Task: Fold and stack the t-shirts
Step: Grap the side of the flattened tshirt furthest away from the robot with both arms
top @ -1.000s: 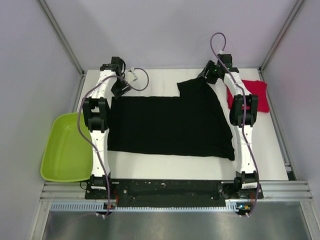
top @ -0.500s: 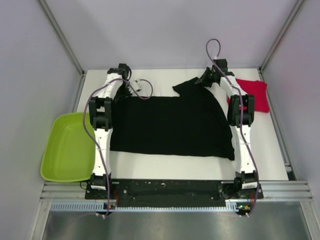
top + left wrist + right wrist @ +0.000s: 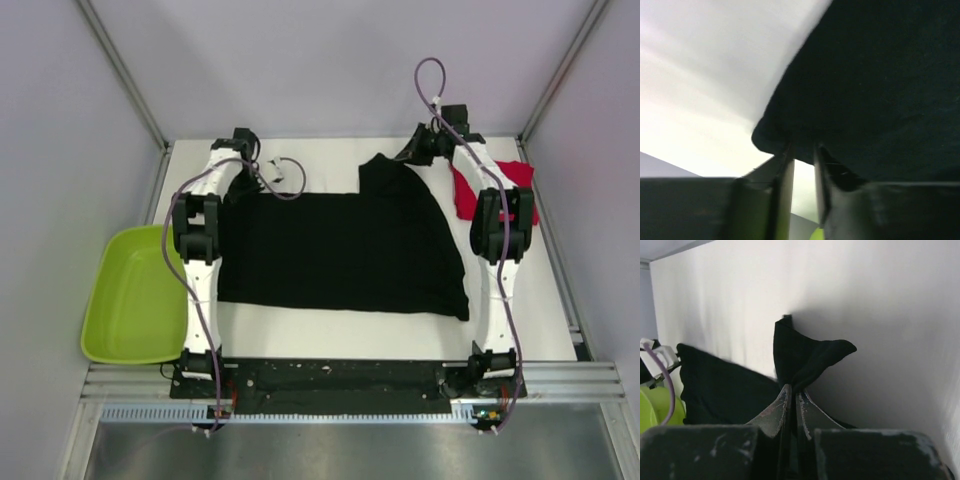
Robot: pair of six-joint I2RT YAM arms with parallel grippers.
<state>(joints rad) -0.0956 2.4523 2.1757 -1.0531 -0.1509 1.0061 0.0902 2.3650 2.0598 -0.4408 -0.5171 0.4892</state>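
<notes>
Where the black t-shirt (image 3: 340,250) lies: spread flat across the middle of the table (image 3: 330,330).
Right gripper (image 3: 791,390): pressed together, pinching the shirt's far-right corner.
Left gripper (image 3: 801,150): fingers nearly together at the far-left edge; whether it grips cannot be told.
Red t-shirt (image 3: 520,175): folded, far right.

The black t-shirt (image 3: 340,250) is plain black without any print, the red t-shirt (image 3: 522,176) at the far right is a plain bright red, and the table (image 3: 340,325) under them is white. The tray (image 3: 125,300) at the near left is lime green in one even tone. The left arm (image 3: 197,290) and the right arm (image 3: 497,295) are white with black joints, each carries a thin purple cable (image 3: 418,82), and the walls (image 3: 320,60) around are pale lilac grey.
</notes>
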